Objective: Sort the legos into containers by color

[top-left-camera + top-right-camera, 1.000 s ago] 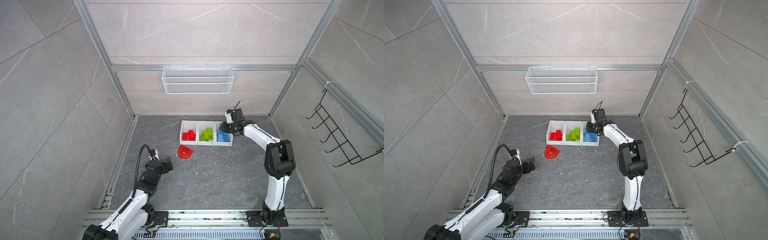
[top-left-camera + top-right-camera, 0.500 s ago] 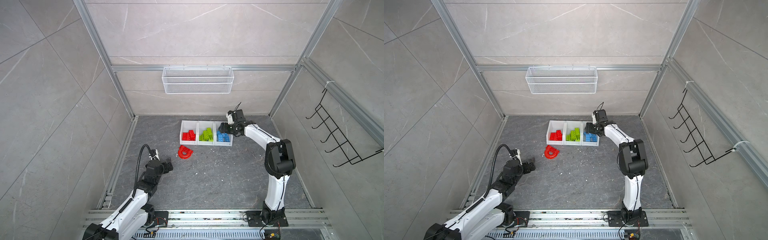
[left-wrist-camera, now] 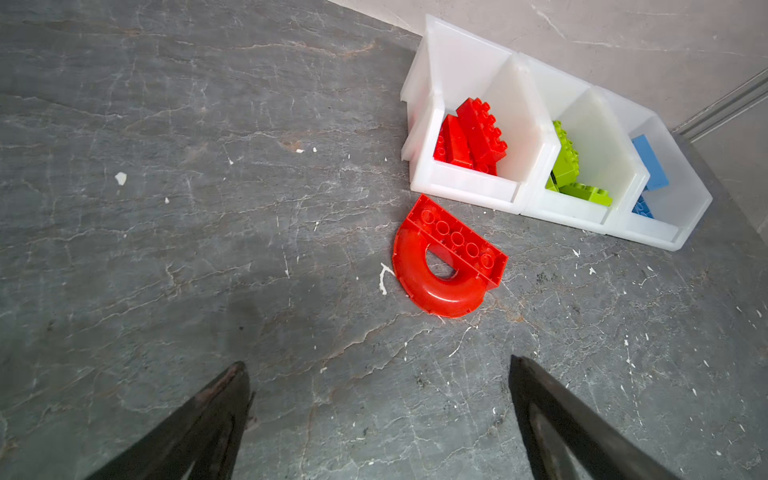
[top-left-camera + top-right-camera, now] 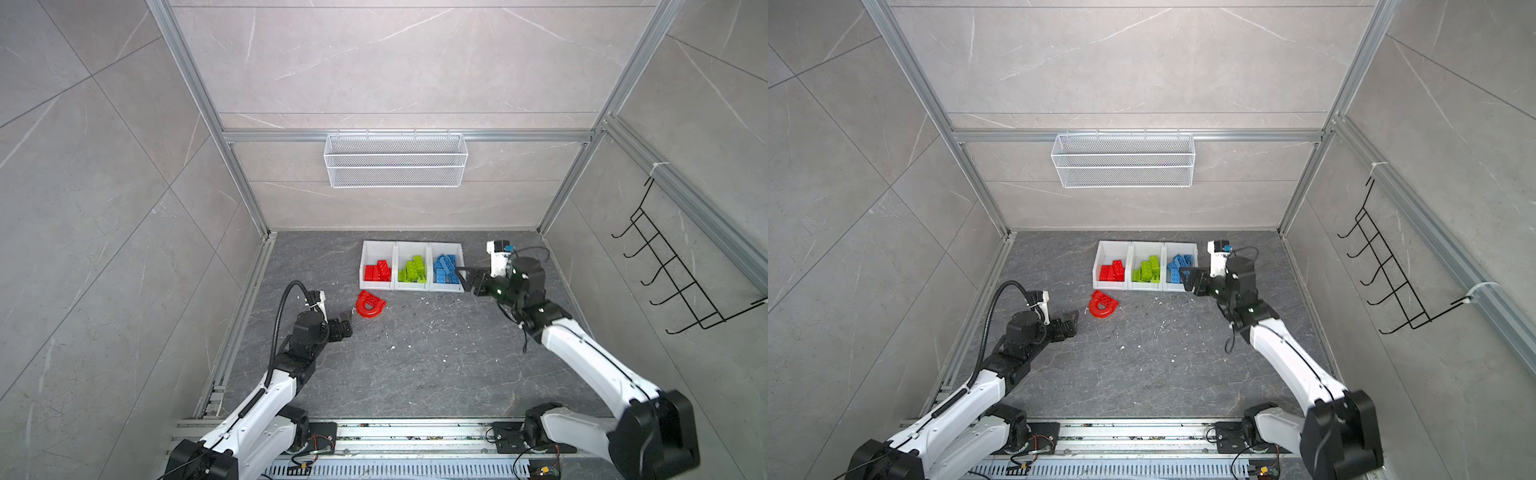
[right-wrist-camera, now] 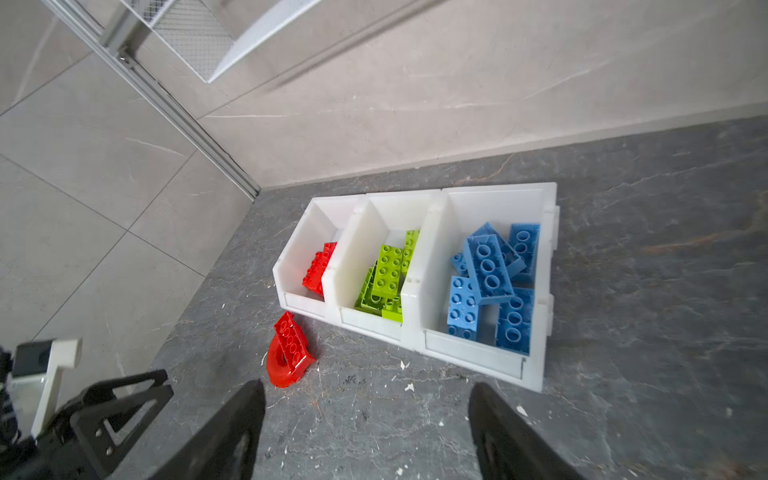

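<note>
In a top view the red plastic half-round arch brick (image 4: 368,308) lay on the grey stone floor (image 4: 415,353) at two o'clock from the left gripper (image 4: 347,317), just beyond its wide-open, empty jaws and not between them. The right gripper (image 4: 464,277), jaws likewise spread and empty, hung at four o'clock of the three joined white plastic bins (image 4: 377,250), which held red bricks (image 4: 379,270), lime-green bricks (image 4: 412,269) and blue bricks (image 4: 444,268) separately.

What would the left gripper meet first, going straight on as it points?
Probably the red arch piece, lying just ahead of the open left gripper; height is unclear, so it might pass above.
</note>
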`<action>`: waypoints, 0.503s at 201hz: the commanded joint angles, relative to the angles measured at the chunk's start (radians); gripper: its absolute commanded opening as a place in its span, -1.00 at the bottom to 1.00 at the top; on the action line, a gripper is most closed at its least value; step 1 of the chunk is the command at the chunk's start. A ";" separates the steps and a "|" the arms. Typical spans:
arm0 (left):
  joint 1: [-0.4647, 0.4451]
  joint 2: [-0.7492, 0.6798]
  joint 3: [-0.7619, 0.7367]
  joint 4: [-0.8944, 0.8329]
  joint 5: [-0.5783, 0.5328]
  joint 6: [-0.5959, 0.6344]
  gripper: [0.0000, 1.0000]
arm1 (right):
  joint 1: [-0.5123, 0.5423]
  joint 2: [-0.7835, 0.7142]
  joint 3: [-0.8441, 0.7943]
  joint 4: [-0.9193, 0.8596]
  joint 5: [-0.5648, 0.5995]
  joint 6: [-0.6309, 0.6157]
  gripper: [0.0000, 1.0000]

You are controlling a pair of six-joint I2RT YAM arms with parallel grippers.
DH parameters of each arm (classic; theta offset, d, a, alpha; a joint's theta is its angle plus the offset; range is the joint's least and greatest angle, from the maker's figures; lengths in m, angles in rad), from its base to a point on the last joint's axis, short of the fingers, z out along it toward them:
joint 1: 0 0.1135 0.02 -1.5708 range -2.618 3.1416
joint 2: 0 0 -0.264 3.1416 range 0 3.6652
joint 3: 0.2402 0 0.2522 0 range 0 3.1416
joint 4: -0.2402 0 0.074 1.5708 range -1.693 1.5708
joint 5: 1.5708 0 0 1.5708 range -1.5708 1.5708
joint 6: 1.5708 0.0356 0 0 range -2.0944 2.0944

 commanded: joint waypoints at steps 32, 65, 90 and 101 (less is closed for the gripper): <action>0.001 0.270 0.245 -0.191 0.079 0.019 0.80 | 0.002 -0.087 -0.309 0.369 -0.011 0.145 0.58; -0.016 0.484 0.374 -0.258 0.116 0.025 0.73 | 0.002 -0.083 -0.334 0.404 -0.057 0.163 0.58; -0.042 0.595 0.443 -0.302 0.060 0.049 0.71 | 0.000 -0.086 -0.335 0.418 -0.102 0.179 0.59; -0.046 0.630 0.470 -0.322 0.040 0.057 0.69 | 0.001 -0.091 -0.338 0.418 -0.111 0.184 0.60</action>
